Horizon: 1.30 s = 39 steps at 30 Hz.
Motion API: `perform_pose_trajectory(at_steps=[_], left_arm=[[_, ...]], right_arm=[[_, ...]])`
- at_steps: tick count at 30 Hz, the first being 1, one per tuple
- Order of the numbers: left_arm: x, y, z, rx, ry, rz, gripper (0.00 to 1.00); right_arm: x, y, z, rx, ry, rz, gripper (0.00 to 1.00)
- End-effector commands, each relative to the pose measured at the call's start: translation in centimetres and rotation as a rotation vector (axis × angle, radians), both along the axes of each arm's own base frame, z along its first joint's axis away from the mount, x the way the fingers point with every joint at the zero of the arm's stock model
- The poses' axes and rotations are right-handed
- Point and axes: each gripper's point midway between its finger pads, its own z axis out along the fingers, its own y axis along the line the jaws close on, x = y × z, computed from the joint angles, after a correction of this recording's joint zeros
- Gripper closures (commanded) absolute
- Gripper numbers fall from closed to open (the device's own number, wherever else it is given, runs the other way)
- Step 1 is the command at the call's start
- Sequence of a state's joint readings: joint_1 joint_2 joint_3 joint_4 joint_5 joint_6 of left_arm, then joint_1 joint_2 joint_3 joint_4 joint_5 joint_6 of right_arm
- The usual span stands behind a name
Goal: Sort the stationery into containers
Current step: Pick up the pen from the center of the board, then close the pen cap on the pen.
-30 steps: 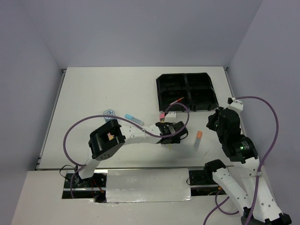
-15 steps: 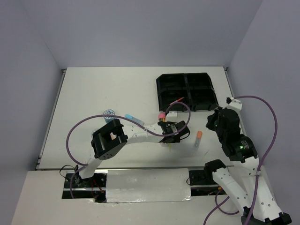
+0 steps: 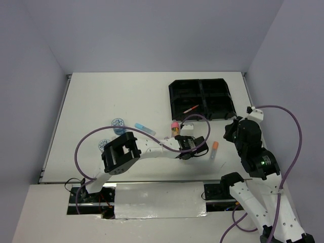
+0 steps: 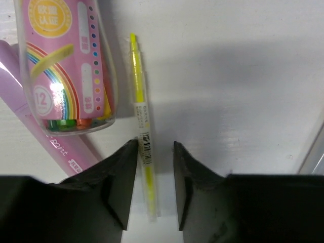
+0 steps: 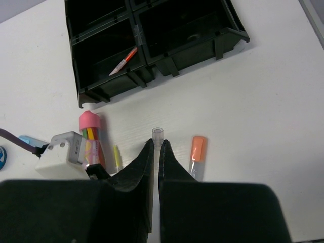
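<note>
The black four-compartment tray [image 3: 226, 112] stands at the far right, with an orange pen [image 3: 191, 108] in its near-left compartment. My left gripper [image 4: 154, 146] is open, low over the table, its jaws either side of the thin yellow pen [image 4: 142, 136]. A pink-capped tube [image 4: 71, 66] and a purple marker [image 4: 38, 134] lie just left of it. My right gripper [image 5: 156, 144] is shut on a small clear tube [image 5: 157, 133], above the table near the orange marker [image 5: 197, 155]. Two tape rolls [image 3: 118, 123] [image 3: 104, 145] and a blue marker [image 3: 144, 128] lie to the left.
The left arm's purple cable [image 3: 81, 152] loops over the table's left half. The left arm's white wrist-camera box [image 5: 61, 154] sits just left of my right gripper. The table's front edge is close behind both grippers.
My left gripper has shifted slightly right and come down over the yellow pen. Its elbow swung aside, uncovering the second tape roll. The right arm has barely moved.
</note>
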State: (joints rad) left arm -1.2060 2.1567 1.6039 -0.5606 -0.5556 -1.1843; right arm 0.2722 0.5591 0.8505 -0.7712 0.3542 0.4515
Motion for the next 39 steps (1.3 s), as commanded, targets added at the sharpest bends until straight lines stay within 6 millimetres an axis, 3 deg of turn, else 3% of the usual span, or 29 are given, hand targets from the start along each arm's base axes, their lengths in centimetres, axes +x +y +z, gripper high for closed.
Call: perform_pose_trajectory(at_steps=[1, 10, 13, 16, 17, 18, 19, 20, 22, 23, 24, 25, 26, 27, 29, 30, 31, 32, 33, 34, 35, 39], left_arm=[[-3.4, 2.2, -5.0, 0.136, 0.114, -0.019, 0.6], [-5.6, 2.5, -8.5, 0.159, 0.193, -0.095, 1.0], [-6.2, 1.3, -8.2, 0.135, 0.191, -0.168, 1.0], [-6.0, 0.3, -4.1, 0.05, 0.109, -0.22, 1.0], [-5.5, -1.1, 0.3, -0.069, 0.048, -0.227, 1.0], [-5.4, 0.2, 0.9, -0.067, 0.018, -0.247, 1.0], [-5.2, 0.2, 2.9, -0.112, -0.023, -0.268, 1.0], [-5.0, 0.1, 7.7, -0.209, -0.093, -0.287, 1.0], [-4.9, 1.0, 10.1, -0.253, -0.185, -0.368, 1.0], [-5.1, 1.6, 14.1, -0.338, -0.249, -0.395, 1.0], [-5.8, 2.1, 14.1, -0.362, -0.286, -0.468, 1.0], [-6.3, 2.8, 17.7, -0.458, -0.351, -0.496, 1.0], [-6.8, 3.3, 18.8, -0.502, -0.384, -0.53, 1.0], [-7.5, 4.5, 17.3, -0.501, -0.382, -0.559, 1.0], [-8.9, 5.7, 21.7, -0.659, -0.476, -0.614, 1.0], [-9.4, 6.7, 20.4, -0.666, -0.474, -0.625, 1.0], [-9.7, 7.3, 21.0, -0.703, -0.49, -0.625, 1.0], [-10.0, 8.2, 23.3, -0.783, -0.543, -0.618, 1.0], [-10.2, 8.9, 22.5, -0.786, -0.54, -0.61, 1.0], [-10.2, 9.7, 23.8, -0.827, -0.575, -0.593, 1.0], [-10.2, 10.2, 23.4, -0.828, -0.577, -0.586, 1.0], [-10.3, 11.1, 25.1, -0.876, -0.618, -0.568, 1.0]], right_arm=[[-0.1, -0.2, 2.1, 0.012, -0.066, -0.004, 1.0], [-0.6, 0.3, 3.3, 0.045, -0.105, 0.023, 1.0], [-0.6, 0.5, 3.7, 0.057, -0.125, 0.032, 1.0], [-0.3, 1.3, 3.8, 0.08, -0.143, 0.063, 1.0], [-0.2, 1.4, 3.8, 0.089, -0.152, 0.065, 1.0], [-0.2, 1.6, 4.0, 0.108, -0.165, 0.073, 1.0], [-0.2, 1.9, 4.6, 0.126, -0.193, 0.079, 1.0], [-0.2, 2.1, 5.2, 0.139, -0.22, 0.094, 1.0], [-0.6, 3.1, 7.3, 0.206, -0.312, 0.14, 1.0], [-0.8, 3.4, 8.0, 0.23, -0.341, 0.152, 1.0], [-0.9, 3.9, 8.5, 0.267, -0.368, 0.172, 1.0], [-1.0, 5.6, 10.1, 0.307, -0.428, 0.265, 1.0], [-1.0, 6.5, 10.6, 0.326, -0.456, 0.316, 1.0], [-0.8, 7.7, 10.1, 0.378, -0.452, 0.364, 1.0], [-1.1, 9.8, 11.8, 0.474, -0.527, 0.474, 1.0], [-0.8, 10.8, 10.6, 0.558, -0.507, 0.497, 1.0], [-1.1, 11.4, 12.5, 0.609, -0.592, 0.549, 1.0], [-1.5, 12.1, 12.8, 0.651, -0.608, 0.598, 1.0], [-1.2, 12.6, 12.0, 0.717, -0.587, 0.601, 1.0], [-1.4, 12.7, 12.9, 0.738, -0.629, 0.618, 1.0], [-1.2, 12.8, 12.8, 0.765, -0.623, 0.614, 1.0], [-0.8, 12.3, 13.2, 0.817, -0.636, 0.556, 1.0]])
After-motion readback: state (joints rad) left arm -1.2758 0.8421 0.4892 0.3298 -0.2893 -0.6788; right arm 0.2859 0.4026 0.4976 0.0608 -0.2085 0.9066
